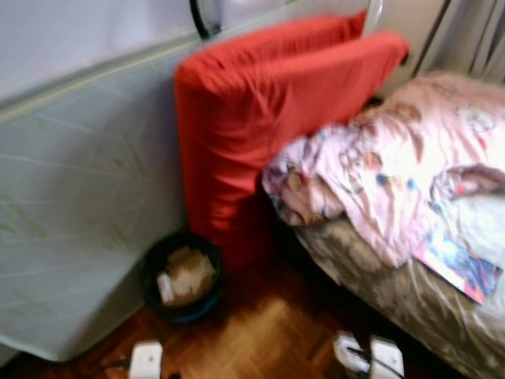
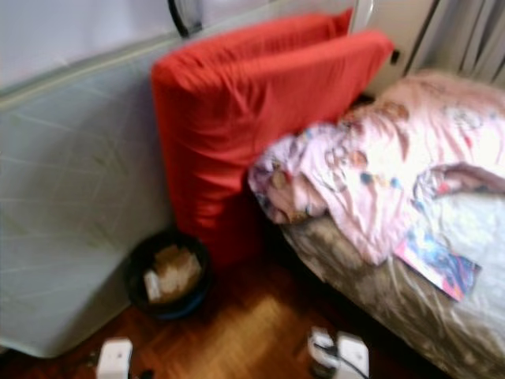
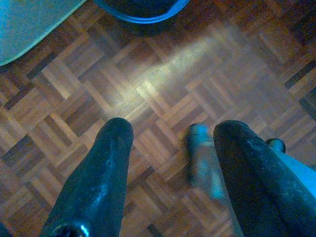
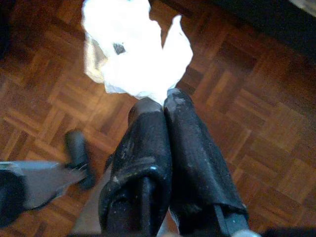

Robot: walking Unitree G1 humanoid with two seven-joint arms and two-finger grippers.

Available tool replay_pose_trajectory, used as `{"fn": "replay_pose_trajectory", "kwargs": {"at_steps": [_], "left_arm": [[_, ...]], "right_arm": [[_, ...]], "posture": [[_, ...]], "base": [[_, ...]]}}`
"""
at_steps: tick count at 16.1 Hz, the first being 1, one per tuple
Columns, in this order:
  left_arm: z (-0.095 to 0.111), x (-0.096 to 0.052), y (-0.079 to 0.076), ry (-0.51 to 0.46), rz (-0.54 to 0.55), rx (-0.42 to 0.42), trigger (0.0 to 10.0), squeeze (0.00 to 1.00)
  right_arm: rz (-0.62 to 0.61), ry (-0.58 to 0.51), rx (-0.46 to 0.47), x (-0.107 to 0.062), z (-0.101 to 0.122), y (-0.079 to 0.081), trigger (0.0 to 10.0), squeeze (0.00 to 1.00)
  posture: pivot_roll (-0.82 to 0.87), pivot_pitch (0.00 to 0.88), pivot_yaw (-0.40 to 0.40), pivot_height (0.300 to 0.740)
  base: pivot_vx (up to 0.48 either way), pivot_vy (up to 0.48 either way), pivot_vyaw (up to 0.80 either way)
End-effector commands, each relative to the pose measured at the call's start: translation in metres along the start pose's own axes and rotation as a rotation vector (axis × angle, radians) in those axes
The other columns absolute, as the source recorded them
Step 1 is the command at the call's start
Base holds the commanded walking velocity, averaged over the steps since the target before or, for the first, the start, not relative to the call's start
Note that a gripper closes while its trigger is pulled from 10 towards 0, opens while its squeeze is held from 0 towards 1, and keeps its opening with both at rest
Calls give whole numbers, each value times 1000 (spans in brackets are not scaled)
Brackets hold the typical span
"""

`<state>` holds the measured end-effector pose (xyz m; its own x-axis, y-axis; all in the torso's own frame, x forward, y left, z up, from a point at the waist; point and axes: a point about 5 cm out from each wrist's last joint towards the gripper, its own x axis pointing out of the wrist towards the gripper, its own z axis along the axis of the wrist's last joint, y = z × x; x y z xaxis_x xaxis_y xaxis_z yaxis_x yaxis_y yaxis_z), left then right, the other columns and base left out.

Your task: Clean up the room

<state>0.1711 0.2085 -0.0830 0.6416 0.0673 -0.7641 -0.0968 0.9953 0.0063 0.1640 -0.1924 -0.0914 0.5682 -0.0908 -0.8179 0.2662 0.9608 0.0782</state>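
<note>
My right pincer point(image 4: 165, 101) pinches a crumpled white tissue point(image 4: 133, 49) by its lower edge, just past my fingertips. It seems light, soft, tearable. My left pincer point(image 3: 170, 136) hangs spread; the wastebasket point(image 1: 183, 276) sits ahead.

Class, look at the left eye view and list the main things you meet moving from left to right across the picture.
Pale green mattress leaning on the wall → dark bin holding crumpled paper → red folded cushion → pink patterned blanket on the bed.
</note>
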Motion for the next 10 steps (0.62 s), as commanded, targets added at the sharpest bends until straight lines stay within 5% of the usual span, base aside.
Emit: {"fn": "replay_pose_trajectory", "kwargs": {"at_steps": [1,10], "left_arm": [[-2,-1,7,13,20,5,10000,0],[-1,-1,8,9,21,2,10000,0]], "right_arm": [[13,5,11,0,-1,6,10000,0],[17,0,8,1,1,7,10000,0]], "posture": [[75,76,5,740],[76,69,3,740]], "base": [[0,304,0],[0,307,0]]}}
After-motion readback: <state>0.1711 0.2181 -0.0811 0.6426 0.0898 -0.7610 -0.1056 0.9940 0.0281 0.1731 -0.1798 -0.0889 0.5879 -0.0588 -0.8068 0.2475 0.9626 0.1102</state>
